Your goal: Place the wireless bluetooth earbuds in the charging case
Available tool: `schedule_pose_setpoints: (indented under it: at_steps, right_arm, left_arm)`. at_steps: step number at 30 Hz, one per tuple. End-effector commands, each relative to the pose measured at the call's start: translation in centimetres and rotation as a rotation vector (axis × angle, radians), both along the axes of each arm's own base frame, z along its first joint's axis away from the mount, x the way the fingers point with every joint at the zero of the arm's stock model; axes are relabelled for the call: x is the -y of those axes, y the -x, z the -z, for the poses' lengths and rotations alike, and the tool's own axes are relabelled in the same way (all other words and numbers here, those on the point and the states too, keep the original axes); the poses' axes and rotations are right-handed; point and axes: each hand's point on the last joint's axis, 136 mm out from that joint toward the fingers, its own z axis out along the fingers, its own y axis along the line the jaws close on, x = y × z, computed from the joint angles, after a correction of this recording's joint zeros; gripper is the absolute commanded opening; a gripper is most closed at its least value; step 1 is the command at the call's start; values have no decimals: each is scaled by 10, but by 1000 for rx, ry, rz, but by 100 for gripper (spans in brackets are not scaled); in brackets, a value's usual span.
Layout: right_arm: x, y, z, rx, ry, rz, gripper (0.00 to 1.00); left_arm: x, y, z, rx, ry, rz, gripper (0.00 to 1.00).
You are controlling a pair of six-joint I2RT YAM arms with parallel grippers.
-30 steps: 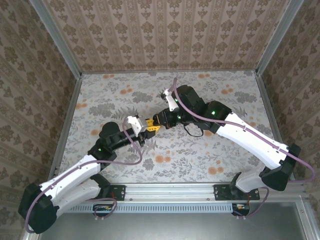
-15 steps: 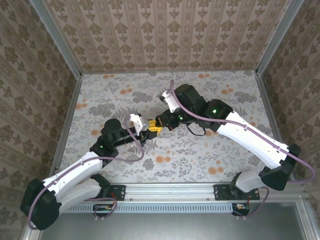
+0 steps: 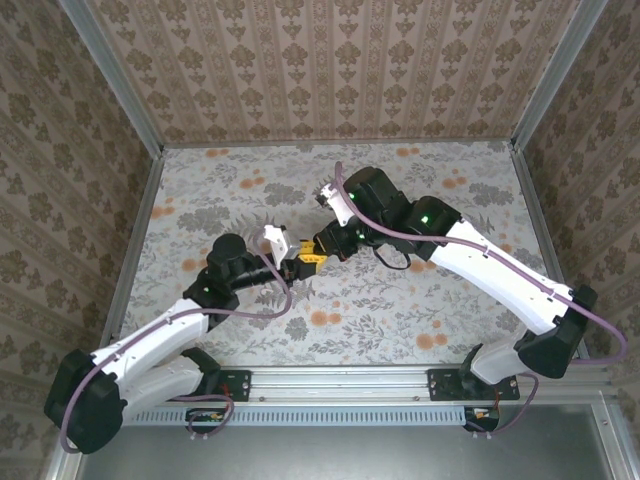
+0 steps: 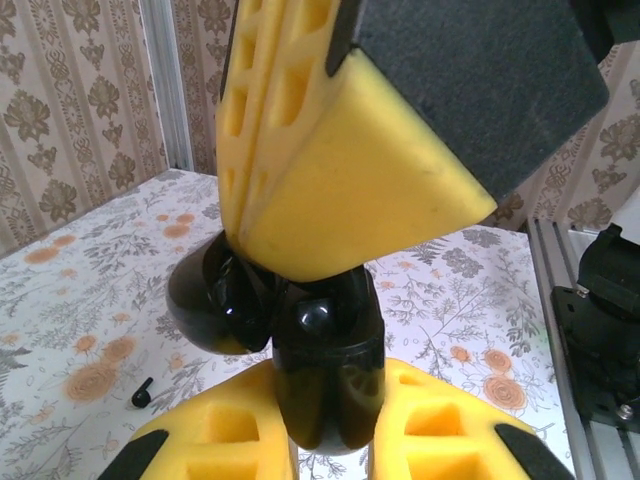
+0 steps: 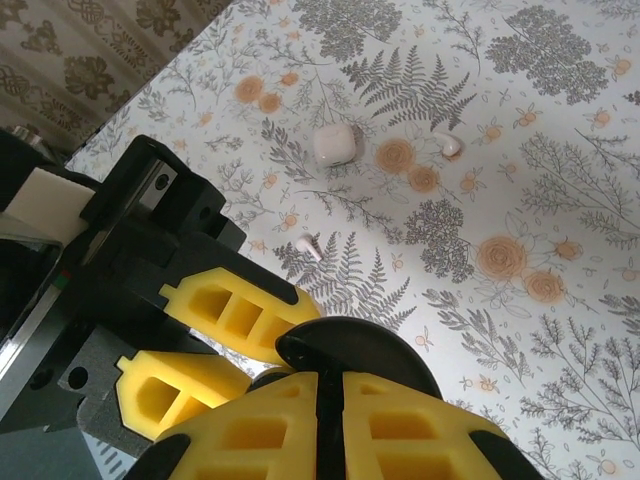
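Observation:
The black charging case (image 4: 328,390) stands upright between the yellow fingers of my left gripper (image 4: 330,440), which is shut on its body. Its lid (image 4: 205,310) hangs open to the left. One glossy black earbud (image 4: 315,318) sits in the case mouth. Another small black earbud (image 4: 141,393) lies on the table at lower left. My right gripper (image 5: 330,400) comes in from above, slightly open at the edge of the domed lid (image 5: 350,350). From above, the left gripper (image 3: 290,262) and right gripper (image 3: 308,256) meet tip to tip over the table's middle.
A white earbud case (image 5: 334,145) and two white earbuds (image 5: 450,145) (image 5: 308,246) lie on the floral tablecloth (image 3: 420,300) beneath the grippers. Metal rails (image 3: 140,230) and patterned walls border the table on three sides.
The left arm's elbow has moved slightly up and to the right, and the right wrist has turned slightly. Both grippers stay together at the case.

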Motion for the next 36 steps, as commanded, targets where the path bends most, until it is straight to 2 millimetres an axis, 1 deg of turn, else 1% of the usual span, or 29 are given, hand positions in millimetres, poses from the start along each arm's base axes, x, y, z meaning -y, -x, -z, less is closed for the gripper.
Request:
schedule_pose_setpoints:
  at_steps: [1,5,9,15,19,27,36]
  right_arm:
    - [-28,14,-9,4,-66,-151,12]
    - [-31,15,-10,23,-68,-180,17]
    - [-27,8,-13,33,-62,-140,26]
    - [-18,-1,-29,37,-103,-36,36]
    - [-17,-1,-39,33,-145,-10,43]
    - [-13,-4,-50,40,-176,32,48]
    - [-7,-9,-72,71,-236,76,50]
  left_arm:
    - [7,10,-37,61,78,79,0]
    - [7,9,-35,49,74,83,0]
    - [6,8,-34,47,73,77,0]
    - [5,6,-30,45,68,55,0]
    - [5,3,-27,38,63,49,0]
    - [6,2,-23,30,59,48,0]
    - [5,0,-17,27,51,32,0]
